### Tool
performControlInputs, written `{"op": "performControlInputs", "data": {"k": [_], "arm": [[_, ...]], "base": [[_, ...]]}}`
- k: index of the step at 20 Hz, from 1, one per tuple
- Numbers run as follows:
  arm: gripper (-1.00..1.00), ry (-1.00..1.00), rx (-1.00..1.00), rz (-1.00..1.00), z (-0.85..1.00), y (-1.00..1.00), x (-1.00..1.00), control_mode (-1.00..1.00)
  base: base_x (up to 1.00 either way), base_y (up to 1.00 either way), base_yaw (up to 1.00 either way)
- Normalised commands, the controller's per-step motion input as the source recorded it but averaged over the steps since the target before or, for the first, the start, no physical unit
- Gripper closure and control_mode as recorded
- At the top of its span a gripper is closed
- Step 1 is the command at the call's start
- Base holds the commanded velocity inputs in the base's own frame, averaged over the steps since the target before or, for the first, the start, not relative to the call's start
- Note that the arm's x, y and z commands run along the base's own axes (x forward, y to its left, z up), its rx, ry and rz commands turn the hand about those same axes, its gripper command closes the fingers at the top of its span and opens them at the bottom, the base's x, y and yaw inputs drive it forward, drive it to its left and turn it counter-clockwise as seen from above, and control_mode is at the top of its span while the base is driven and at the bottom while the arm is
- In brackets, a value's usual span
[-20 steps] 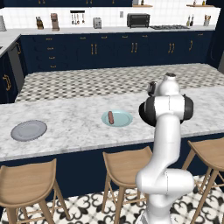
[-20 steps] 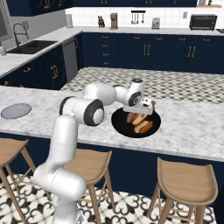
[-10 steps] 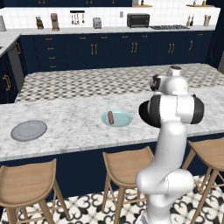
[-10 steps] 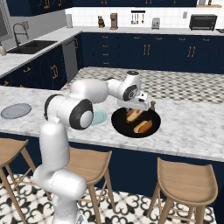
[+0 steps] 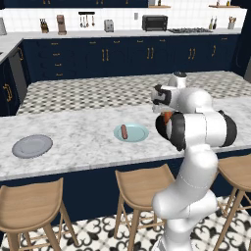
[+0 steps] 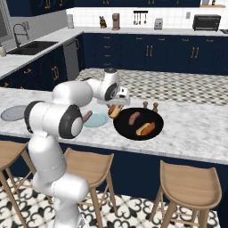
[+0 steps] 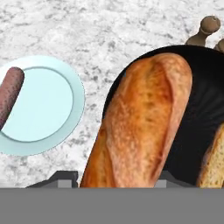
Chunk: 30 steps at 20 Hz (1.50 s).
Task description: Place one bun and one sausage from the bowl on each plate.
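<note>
While raised above the left rim of the black bowl [image 6: 151, 133], the hand [image 6: 116, 106] grips one bun [image 7: 140, 122] between its fingers. One sausage [image 6: 134, 118] and another bun [image 6: 145, 129] lie in the bowl. Just left of it on the marble bench [image 5: 73, 139], the light blue plate [image 5: 138, 132] carries a sausage [image 5: 124, 131]; the grey plate [image 5: 32, 145] lies well apart at the far left.

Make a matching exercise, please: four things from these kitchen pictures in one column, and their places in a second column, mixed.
Things:
1. orange-brown bun
2. flat grey plate
3. reddish sausage
4. wide black bowl

Places:
A. far along the counter, bare
B. lying on the light blue plate
C. held between the tool fingers
D. beside the blue plate, holding food

Pairs: 1-C, 2-A, 3-B, 4-D
</note>
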Motion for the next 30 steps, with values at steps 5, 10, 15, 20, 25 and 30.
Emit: {"op": "performControlInputs", "data": {"k": [5,10,15,20,25,30], "arm": [[1.00,-0.05,-0.02,0.05,-0.03,1.00,0.48,-1.00],[1.00,-0.03,0.02,0.00,-0.34,1.00,0.64,-1.00],[1.00,0.18,0.04,-0.01,-0.50,0.19,0.16,-1.00],[1.00,0.08,0.00,0.00,-0.22,0.03,0.06,-1.00],[1.00,0.04,0.00,0.01,-0.14,0.27,0.25,-1.00],[1.00,0.15,0.01,0.03,-0.09,0.16,0.33,-1.00]], "base": [[0.00,0.00,0.00],[0.00,0.00,0.00],[0.00,0.00,0.00],[0.00,0.00,0.00],[0.00,0.00,0.00],[0.00,0.00,0.00]]}}
